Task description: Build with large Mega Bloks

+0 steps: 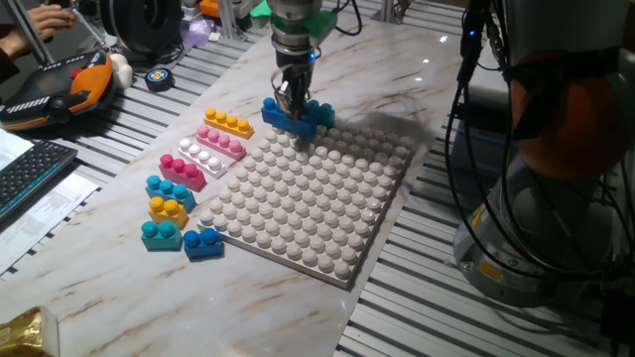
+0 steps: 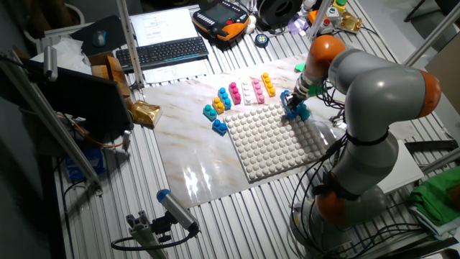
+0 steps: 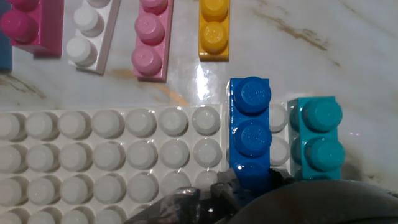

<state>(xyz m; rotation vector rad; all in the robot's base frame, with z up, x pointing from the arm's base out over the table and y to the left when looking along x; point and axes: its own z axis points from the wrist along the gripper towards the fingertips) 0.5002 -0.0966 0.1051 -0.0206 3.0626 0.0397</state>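
Note:
My gripper (image 1: 292, 102) reaches down at the far corner of the grey-white baseplate (image 1: 327, 213) and is shut on a long blue brick (image 1: 286, 117). In the hand view that blue brick (image 3: 250, 121) is held above the plate's edge studs and runs back between my fingers. A long teal brick (image 3: 316, 137) sits right beside it on the plate, parallel. On the marble left of the plate lie four long bricks in a row: orange-yellow (image 1: 228, 123), pink (image 1: 220, 142), white (image 1: 203, 156) and magenta (image 1: 183, 171).
Short bricks, light blue, yellow (image 1: 169, 209), teal (image 1: 161, 234) and blue (image 1: 202, 243), lie by the plate's near left corner. A keyboard (image 1: 30, 169) and a teach pendant (image 1: 55, 89) are at the left. Cables and the robot base (image 1: 536, 198) stand at the right.

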